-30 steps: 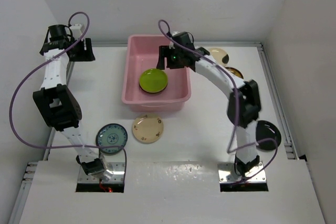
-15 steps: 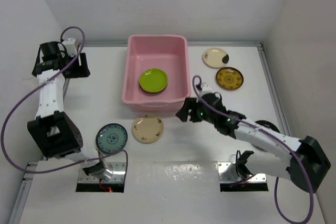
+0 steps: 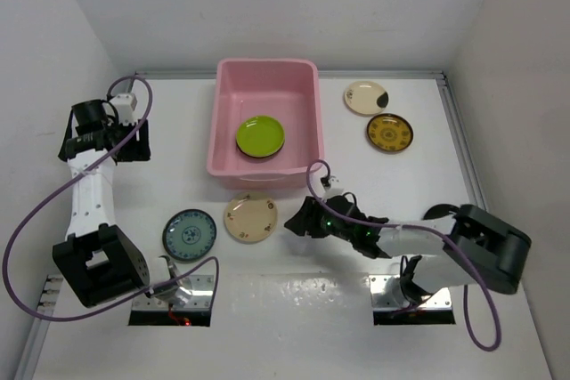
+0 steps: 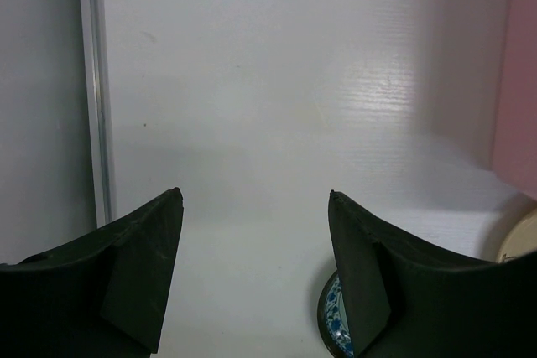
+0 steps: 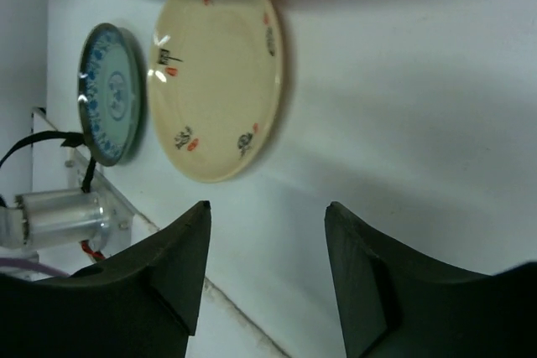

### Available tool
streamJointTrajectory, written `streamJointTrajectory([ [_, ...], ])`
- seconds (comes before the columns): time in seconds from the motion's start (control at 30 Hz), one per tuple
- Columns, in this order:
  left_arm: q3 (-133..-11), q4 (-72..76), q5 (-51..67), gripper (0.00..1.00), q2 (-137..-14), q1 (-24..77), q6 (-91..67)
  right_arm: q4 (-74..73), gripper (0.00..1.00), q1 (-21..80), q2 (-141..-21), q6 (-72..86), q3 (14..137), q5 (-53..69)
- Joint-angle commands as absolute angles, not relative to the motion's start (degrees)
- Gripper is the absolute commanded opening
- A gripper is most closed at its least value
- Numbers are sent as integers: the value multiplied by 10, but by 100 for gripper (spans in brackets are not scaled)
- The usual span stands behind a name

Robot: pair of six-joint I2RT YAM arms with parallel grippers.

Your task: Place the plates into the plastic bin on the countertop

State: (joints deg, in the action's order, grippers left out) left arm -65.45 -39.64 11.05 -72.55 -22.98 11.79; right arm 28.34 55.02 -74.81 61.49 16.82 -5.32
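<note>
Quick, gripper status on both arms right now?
Left gripper: open, holding nothing.
Right gripper: open, holding nothing, facing the cream round plate.

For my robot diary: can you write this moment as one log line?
right gripper: open, beside cream plate | left gripper: open, empty | pink bin: lime green plate inside
</note>
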Motion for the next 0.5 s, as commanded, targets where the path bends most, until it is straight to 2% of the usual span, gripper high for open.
streamJointTrajectory([
  [0.0, -655, -385, 99, 72, -708, -242, 127, 413, 55, 557, -809, 678, 153, -66],
  [0.2, -660, -379, 112, 72, -724, -242, 127, 507, 51, 566, -938, 692, 177, -52],
  [0.3, -665, -379, 112, 72, -731, -242, 133, 516, 49, 570, -977, 706, 194, -58],
  [0.47, -678, -379, 112, 72, -726, -242, 152, 478, 40, 582, -1012, 734, 222, -104],
])
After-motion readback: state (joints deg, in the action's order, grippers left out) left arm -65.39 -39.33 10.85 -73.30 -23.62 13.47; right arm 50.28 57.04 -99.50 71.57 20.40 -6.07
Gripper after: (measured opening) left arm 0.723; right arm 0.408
